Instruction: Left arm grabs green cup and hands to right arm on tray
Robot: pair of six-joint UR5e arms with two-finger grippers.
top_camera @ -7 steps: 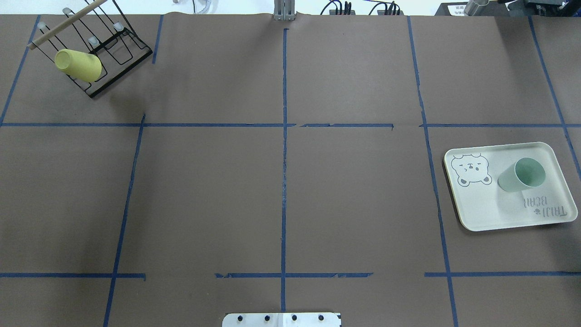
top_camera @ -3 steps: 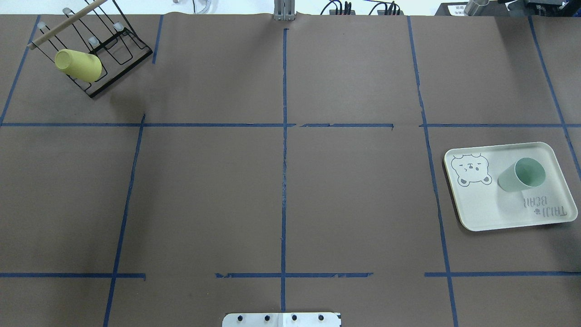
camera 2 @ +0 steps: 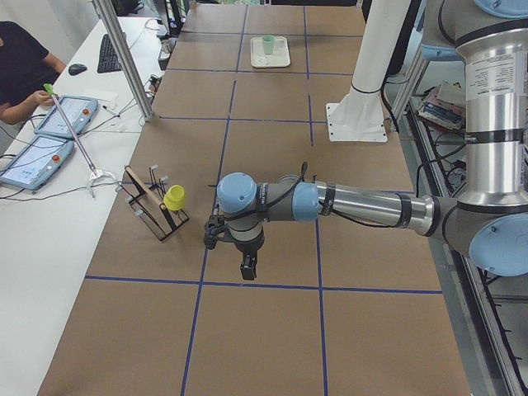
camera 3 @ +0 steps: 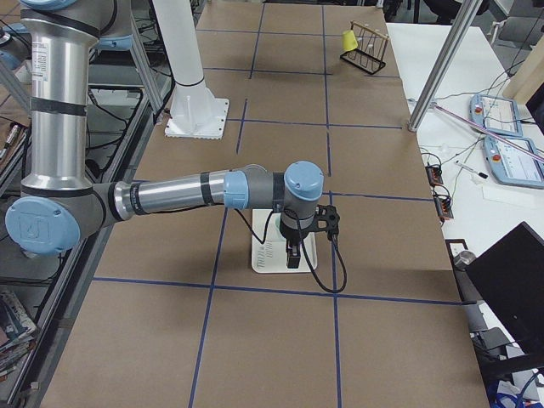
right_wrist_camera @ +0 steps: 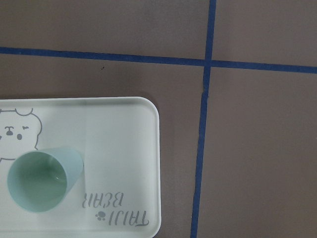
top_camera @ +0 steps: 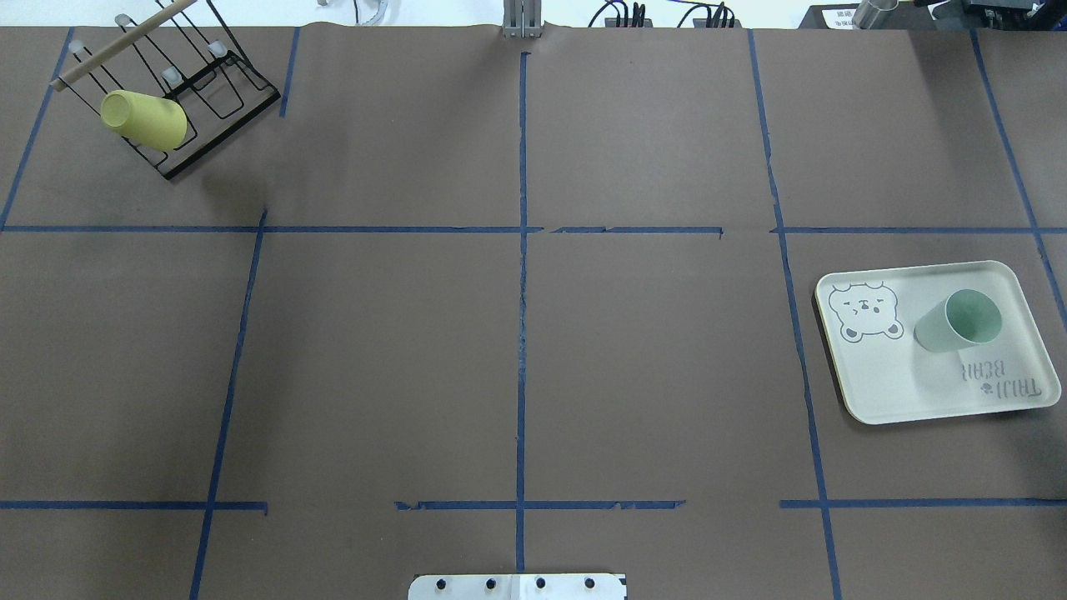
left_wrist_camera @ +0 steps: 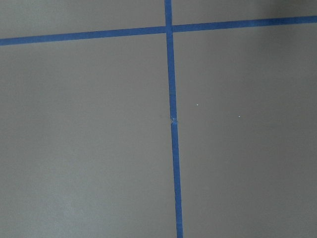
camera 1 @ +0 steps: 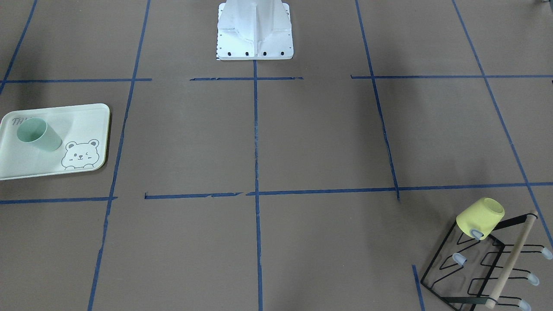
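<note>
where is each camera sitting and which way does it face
Front-facing: across the table, facing the robot, steeply down; only its white base shows.
Overhead: behind the robot, looking forward and down; only the base's edge shows.
Exterior left: table end on robot's left; left arm near.
Exterior right: opposite end; right arm near, above the tray.
Left wrist: straight down on taped paper; no body.
Right wrist: down on tray and green cup; no body.
Shared: overhead and right wrist both show the cup on the tray.

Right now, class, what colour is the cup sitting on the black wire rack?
Pale yellow. The cup shows best in the exterior front-facing view.
</note>
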